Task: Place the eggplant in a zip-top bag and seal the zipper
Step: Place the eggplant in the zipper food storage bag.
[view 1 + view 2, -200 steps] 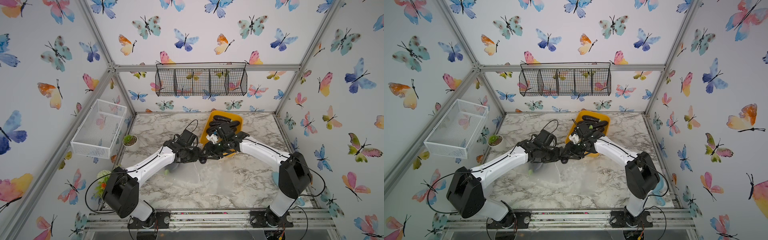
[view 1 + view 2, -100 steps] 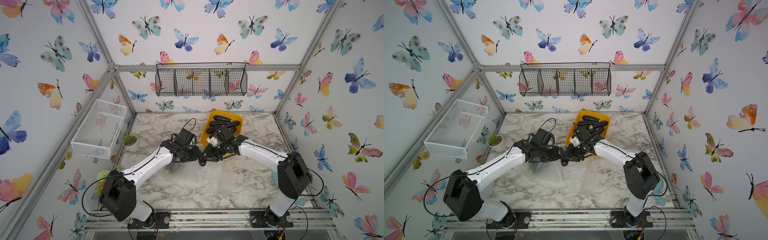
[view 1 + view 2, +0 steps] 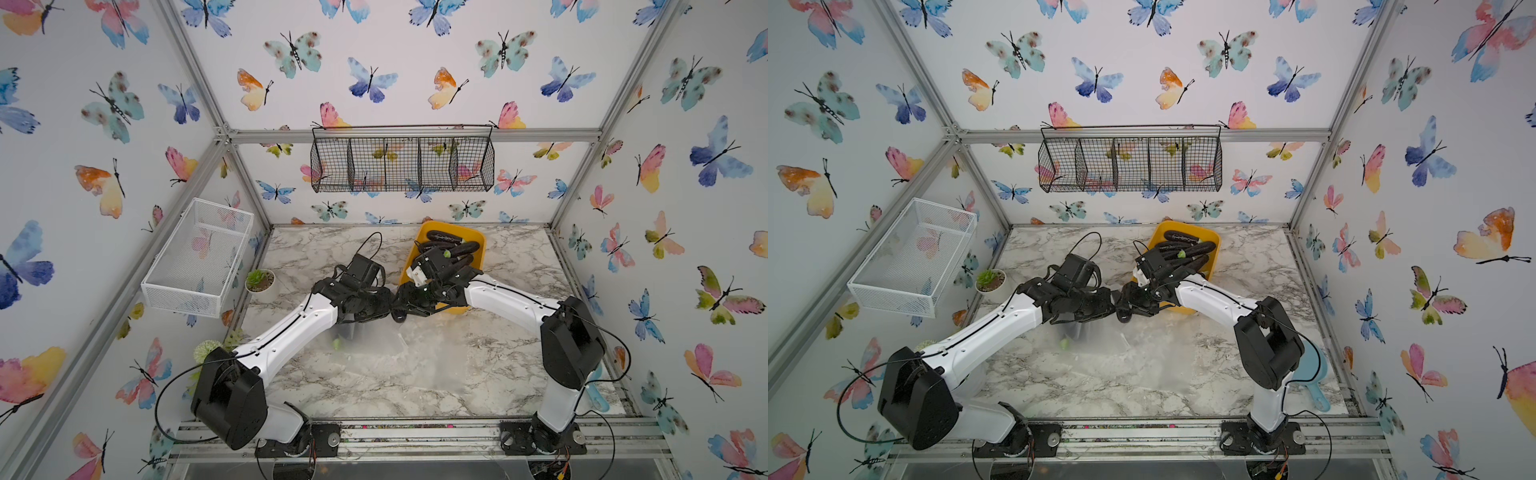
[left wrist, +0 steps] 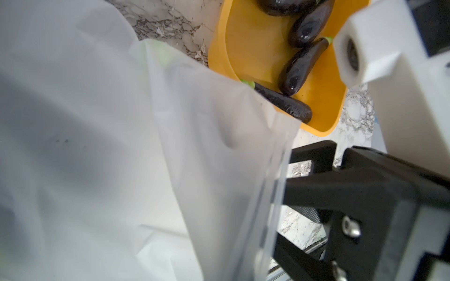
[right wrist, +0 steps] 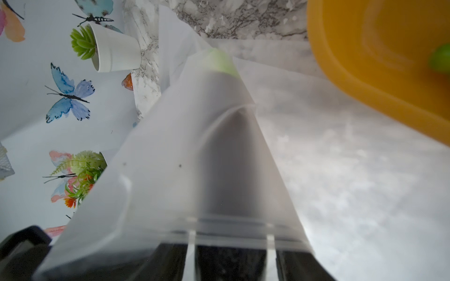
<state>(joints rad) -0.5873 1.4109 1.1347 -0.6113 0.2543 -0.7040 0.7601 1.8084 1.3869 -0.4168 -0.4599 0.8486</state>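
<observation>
The left hand (image 3: 383, 305) stays clamped on the top edge of the frosted plastic zip-top bag (image 3: 374, 341), holding it up off the marbled counter (image 3: 415, 388). The dark purple eggplant (image 5: 233, 158) lies only partly inside, green stem away from the zipper. The right hand (image 3: 402, 309) meets the zipper strip; I cannot tell its grip. Since 1 second ago, the left hand has risen slightly and the right hand has shifted a little.

A black wire basket (image 3: 402, 164) hangs upper centre; a white mesh basket (image 3: 199, 257) sits at left, a potted succulent (image 3: 259, 281) beside it, and a yellow tray (image 3: 406, 266) mid-frame.
</observation>
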